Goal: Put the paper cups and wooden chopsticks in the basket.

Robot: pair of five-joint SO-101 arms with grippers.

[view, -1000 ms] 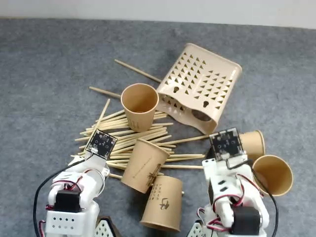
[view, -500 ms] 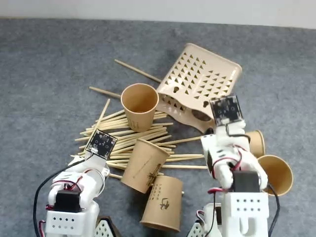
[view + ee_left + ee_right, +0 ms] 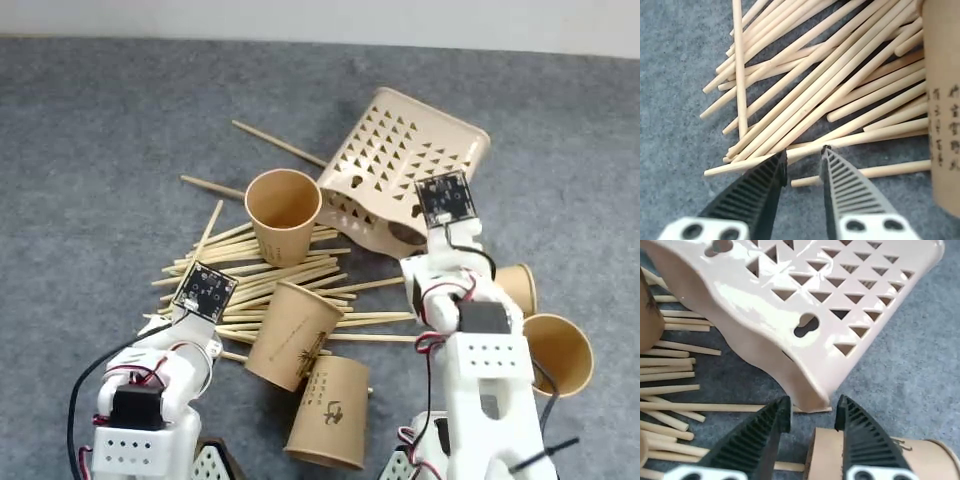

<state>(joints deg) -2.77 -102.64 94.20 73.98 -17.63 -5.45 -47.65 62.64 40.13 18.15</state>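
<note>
The empty right hand (image 3: 812,402), jaws slightly apart, has swung forward past a fallen cup (image 3: 912,460) to the tipped basket (image 3: 410,170), perhaps to right it, while the left hand (image 3: 802,155) hovers narrowly open over the chopsticks (image 3: 840,85) outside it.

The grey counter (image 3: 100,130) carries a basket (image 3: 400,165) tipped on its side, a loose spread of chopsticks (image 3: 270,275) beside it, an upright cup (image 3: 283,210) just beside the basket, and fallen cups (image 3: 330,412) nearer the front.
</note>
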